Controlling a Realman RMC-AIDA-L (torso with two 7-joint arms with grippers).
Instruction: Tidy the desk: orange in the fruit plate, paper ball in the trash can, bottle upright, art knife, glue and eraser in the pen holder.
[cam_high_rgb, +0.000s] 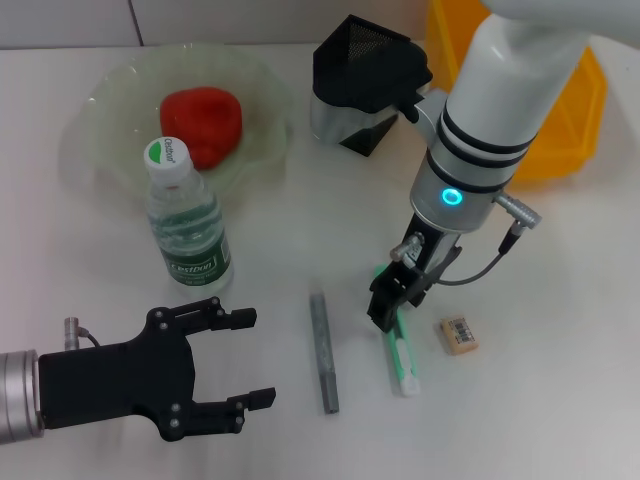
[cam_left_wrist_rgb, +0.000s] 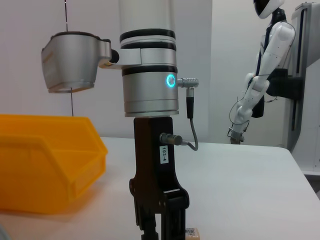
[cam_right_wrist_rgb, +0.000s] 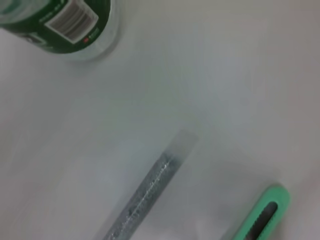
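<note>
A green art knife (cam_high_rgb: 403, 358) lies flat on the white desk, also in the right wrist view (cam_right_wrist_rgb: 264, 215). My right gripper (cam_high_rgb: 386, 310) is low over the knife's far end, hiding part of it; it also shows in the left wrist view (cam_left_wrist_rgb: 161, 220). A grey glue stick (cam_high_rgb: 323, 352) lies left of the knife. A tan eraser (cam_high_rgb: 458, 335) lies right of it. The water bottle (cam_high_rgb: 186, 225) stands upright. A red-orange fruit (cam_high_rgb: 203, 124) sits in the clear fruit plate (cam_high_rgb: 110, 100). My left gripper (cam_high_rgb: 250, 358) is open and empty at the front left. No paper ball or trash can shows.
A black mesh pen holder (cam_high_rgb: 362, 70) stands at the back centre. A yellow bin (cam_high_rgb: 570, 110) is behind my right arm. A second robot (cam_left_wrist_rgb: 260, 75) stands beyond the desk in the left wrist view.
</note>
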